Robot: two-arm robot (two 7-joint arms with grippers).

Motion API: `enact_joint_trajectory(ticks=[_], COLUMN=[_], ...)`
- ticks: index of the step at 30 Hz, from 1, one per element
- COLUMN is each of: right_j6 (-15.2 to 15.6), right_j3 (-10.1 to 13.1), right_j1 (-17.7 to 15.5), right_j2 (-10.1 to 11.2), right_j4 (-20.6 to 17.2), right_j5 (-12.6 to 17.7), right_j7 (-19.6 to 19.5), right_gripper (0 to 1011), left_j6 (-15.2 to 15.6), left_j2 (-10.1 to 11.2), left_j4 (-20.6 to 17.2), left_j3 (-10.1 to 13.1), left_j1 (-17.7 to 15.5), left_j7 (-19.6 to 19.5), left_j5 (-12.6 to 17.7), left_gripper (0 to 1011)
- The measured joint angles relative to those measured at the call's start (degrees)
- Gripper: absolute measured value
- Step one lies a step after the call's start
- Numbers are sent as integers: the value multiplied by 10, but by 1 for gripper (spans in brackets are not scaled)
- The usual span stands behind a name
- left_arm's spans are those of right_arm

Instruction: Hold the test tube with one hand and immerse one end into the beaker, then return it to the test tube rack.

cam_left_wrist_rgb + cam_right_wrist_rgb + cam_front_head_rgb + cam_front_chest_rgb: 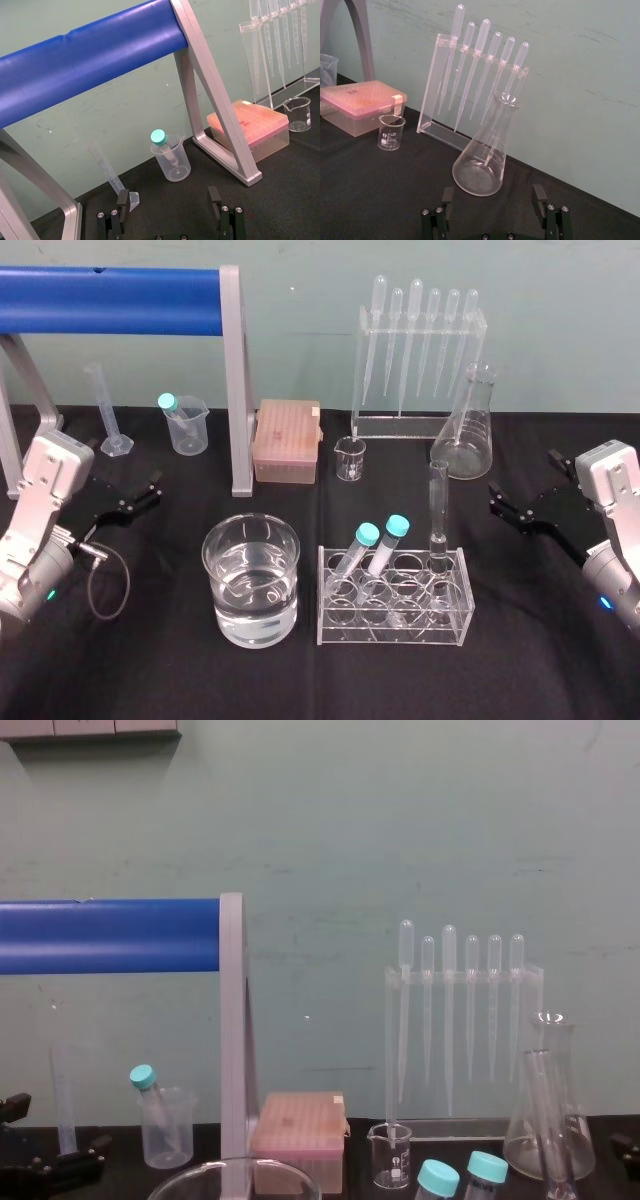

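The test tube (438, 508) is standing upright in the test tube rack (392, 620), in a hole at the rack's 3 o'clock end, with its open mouth rising well above the rack's top plate. Nothing is holding it. Two teal-capped tubes (381, 540) are leaning in the same rack toward its 9 o'clock end, tilting to about 1 o'clock. The rack is sitting on the black desk (540, 660) at roughly 5 o'clock from the desk's middle. The beaker (251, 558) is sitting just beside it at 9 o'clock, not touching it, and is holding clear liquid to about half its height. The left gripper (168, 199) is hovering out at the desk's 9 o'clock edge with its fingers spread wide and nothing between them, well apart from the beaker. The right gripper (493, 196) is hovering at the 3 o'clock edge, likewise spread wide and holding nothing, near the rack but apart from it. Toward 12 o'clock, a conical flask (464, 435) is standing in front of the pipette stand (418, 420). A small glass beaker (350, 460) and a pink box (288, 443) are sitting to the flask's 9 o'clock side.
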Motion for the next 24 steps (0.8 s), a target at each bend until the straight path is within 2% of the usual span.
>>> enact_joint_trajectory(ticks=[24], right_j6=[0], right_j3=[0], right_j1=[0], right_j2=[0], right_j4=[0], right_j5=[0], right_j7=[0], right_gripper=[1000], left_j6=[0], left_j2=[0], left_j4=[0], left_j3=[0], left_j1=[0], left_j7=[0], left_j5=[0], left_gripper=[1000])
